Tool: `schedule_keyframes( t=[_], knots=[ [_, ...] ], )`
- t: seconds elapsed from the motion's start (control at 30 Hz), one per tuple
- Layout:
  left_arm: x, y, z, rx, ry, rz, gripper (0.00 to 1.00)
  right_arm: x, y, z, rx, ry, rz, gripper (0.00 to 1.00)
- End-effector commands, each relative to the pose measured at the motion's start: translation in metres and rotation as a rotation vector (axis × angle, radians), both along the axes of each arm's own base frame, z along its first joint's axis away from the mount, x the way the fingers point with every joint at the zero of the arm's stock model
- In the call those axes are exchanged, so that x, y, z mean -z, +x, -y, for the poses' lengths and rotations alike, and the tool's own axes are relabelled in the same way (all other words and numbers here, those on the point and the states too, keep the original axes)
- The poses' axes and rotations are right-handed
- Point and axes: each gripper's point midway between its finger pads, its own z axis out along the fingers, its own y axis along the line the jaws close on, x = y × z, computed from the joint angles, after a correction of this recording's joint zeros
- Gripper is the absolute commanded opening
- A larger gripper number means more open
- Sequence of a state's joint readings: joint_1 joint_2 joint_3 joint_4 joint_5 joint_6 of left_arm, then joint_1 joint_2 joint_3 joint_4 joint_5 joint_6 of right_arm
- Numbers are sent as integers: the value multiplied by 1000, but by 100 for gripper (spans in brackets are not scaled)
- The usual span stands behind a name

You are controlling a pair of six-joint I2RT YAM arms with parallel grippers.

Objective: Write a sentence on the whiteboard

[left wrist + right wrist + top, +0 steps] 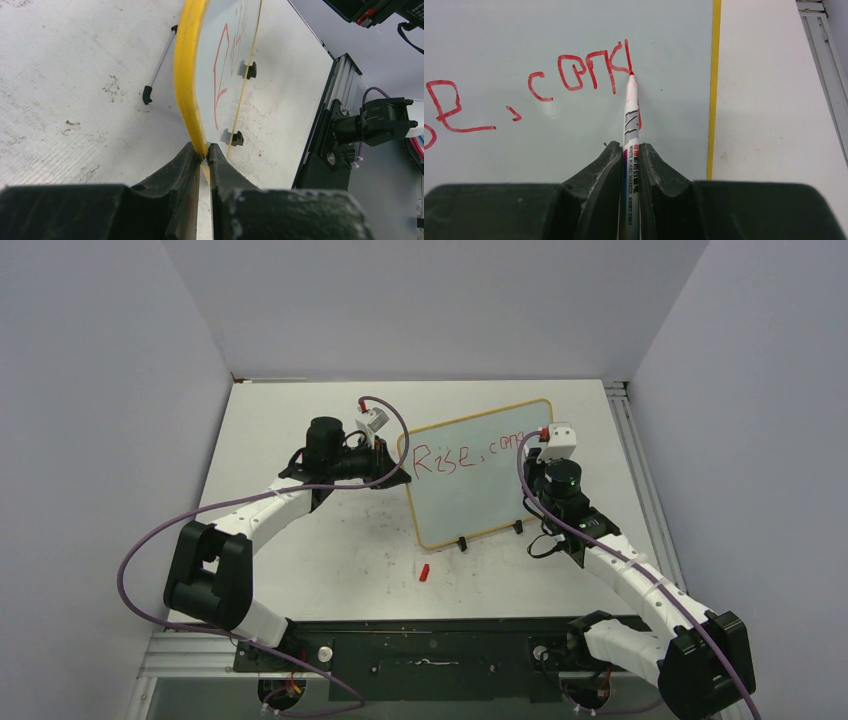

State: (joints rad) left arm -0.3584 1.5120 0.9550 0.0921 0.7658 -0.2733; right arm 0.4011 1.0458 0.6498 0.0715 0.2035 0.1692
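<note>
Holds a marker (629, 120) clamped in the right gripper (630, 147), long axis in line with the fingers, tip touching the whiteboard (470, 495) dead ahead, at the unfinished end of the sentence (574, 77). Pinches the board's edge in the left gripper (201, 150). Little bare board rightward before the frame (712, 75); table (769, 100) beyond.

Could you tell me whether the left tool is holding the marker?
No, the left tool is clamped on the board's yellow edge.

Soft, even light fills all three views, leaving only faint shadows on the table (330, 550). The wrist views are sharp on the whiteboard (549, 30); their dark lower edges lose detail
</note>
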Motion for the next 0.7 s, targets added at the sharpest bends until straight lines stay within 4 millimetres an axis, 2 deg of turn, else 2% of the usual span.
schedule_keyframes(
  t=[0.0, 0.27, 0.67],
  knots=[
    [-33, 5, 2, 10, -20, 112, 0, -19, 0, 2, 16, 30, 55, 5],
    [-32, 7, 1, 5, -15, 110, 0, -37, -10, 7, 20, 66, 117, 5],
    [-32, 6, 1, 5, -12, 112, 0, -35, 2, 6, -6, 65, 113, 5]
  ],
)
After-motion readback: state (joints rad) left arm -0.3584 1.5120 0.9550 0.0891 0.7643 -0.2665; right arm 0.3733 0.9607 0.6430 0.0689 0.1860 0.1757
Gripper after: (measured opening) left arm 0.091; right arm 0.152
